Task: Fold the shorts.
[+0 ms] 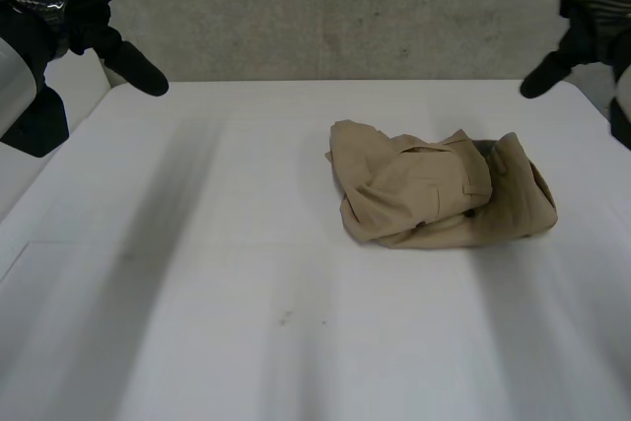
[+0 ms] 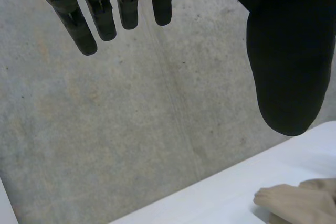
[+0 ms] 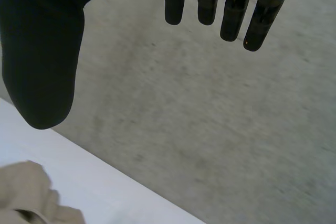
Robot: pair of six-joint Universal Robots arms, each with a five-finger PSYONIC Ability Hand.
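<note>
Tan shorts (image 1: 439, 189) lie crumpled in a heap on the white table (image 1: 246, 293), right of its middle. Part of the tan heap lies beyond my left thumb, and another part (image 3: 31, 195) beyond my right thumb. My left hand (image 1: 84, 7) hangs high over the table's far left corner, open, fingers (image 2: 105, 11) straight and thumb spread, holding nothing. Raised over the far right corner, my right hand (image 1: 582, 2) is open too, its fingers (image 3: 231, 9) straight and empty. Both hands are well clear of the shorts.
A grey concrete wall (image 1: 345, 17) stands behind the table's far edge. The table's left edge (image 1: 39, 194) runs beside my left arm (image 1: 20, 86). Bare white tabletop spreads in front of and left of the shorts.
</note>
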